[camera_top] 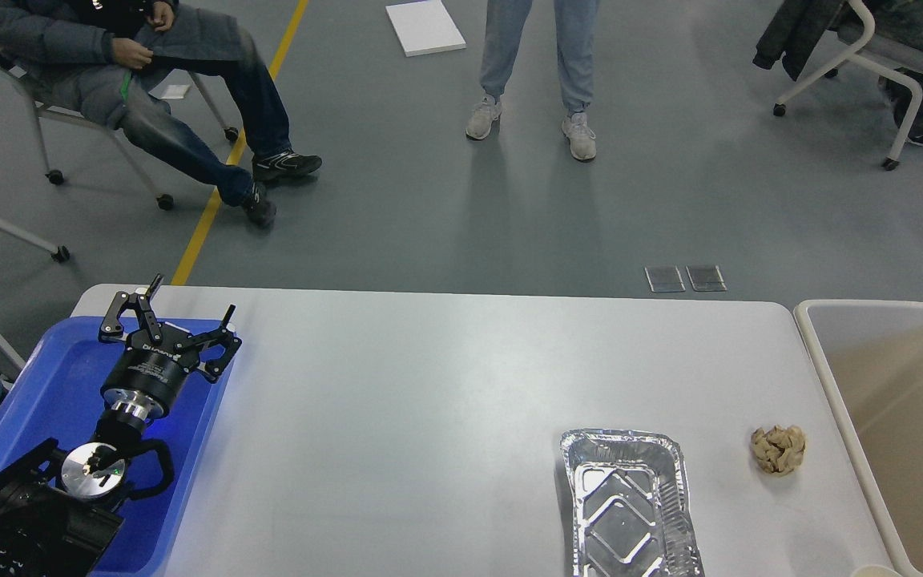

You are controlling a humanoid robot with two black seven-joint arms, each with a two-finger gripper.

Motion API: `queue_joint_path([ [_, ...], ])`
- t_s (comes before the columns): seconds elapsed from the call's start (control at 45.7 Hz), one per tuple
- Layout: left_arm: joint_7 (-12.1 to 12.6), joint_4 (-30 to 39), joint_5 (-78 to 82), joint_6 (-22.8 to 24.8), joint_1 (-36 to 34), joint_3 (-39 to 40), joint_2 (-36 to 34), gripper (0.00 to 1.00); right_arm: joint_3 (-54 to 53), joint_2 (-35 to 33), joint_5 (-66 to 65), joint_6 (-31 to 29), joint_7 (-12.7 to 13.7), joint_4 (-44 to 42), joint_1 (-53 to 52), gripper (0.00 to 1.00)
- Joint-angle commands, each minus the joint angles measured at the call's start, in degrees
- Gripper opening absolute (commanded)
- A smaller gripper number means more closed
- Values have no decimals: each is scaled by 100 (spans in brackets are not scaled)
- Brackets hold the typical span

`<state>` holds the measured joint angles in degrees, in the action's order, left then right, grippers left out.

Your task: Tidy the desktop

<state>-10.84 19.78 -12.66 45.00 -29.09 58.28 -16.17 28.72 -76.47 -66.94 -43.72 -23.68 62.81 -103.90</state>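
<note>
The left gripper [169,320] hangs released over the blue tray [45,385]; the foil pan [630,505] and crumpled paper [779,449] lie far right on the worktop [429,385], beside the bin [886,449]. No right arm shows.

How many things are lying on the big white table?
3. A foil tray sits near the front edge of the desktop, and a crumpled paper ball lies just right of it, near the beige bin. A pale round thing by the bin is mostly cut off by the picture's edge.
</note>
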Motion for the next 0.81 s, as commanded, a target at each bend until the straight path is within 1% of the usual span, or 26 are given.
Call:
queue_joint_path([
  [0.0,-6,0,0,0,0,-1,0,100,63,0,-899,-128,4,916,-534,99],
  [0.153,-6,0,0,0,0,-1,0,100,265,0,-1391,-128,4,1593,-534,99],
  [0.35,-6,0,0,0,0,-1,0,100,529,18,-1453,-128,13,2226,-534,99],
  [0.591,-6,0,0,0,0,8,0,100,968,-8,-1453,-128,48,2350,-526,99],
  [0.701,-6,0,-9,0,0,8,0,100,1170,-70,-1383,-128,232,2350,-499,99],
  [0.788,-6,0,0,0,0,8,0,100,1328,-131,-1269,-128,276,2350,-482,99],
])
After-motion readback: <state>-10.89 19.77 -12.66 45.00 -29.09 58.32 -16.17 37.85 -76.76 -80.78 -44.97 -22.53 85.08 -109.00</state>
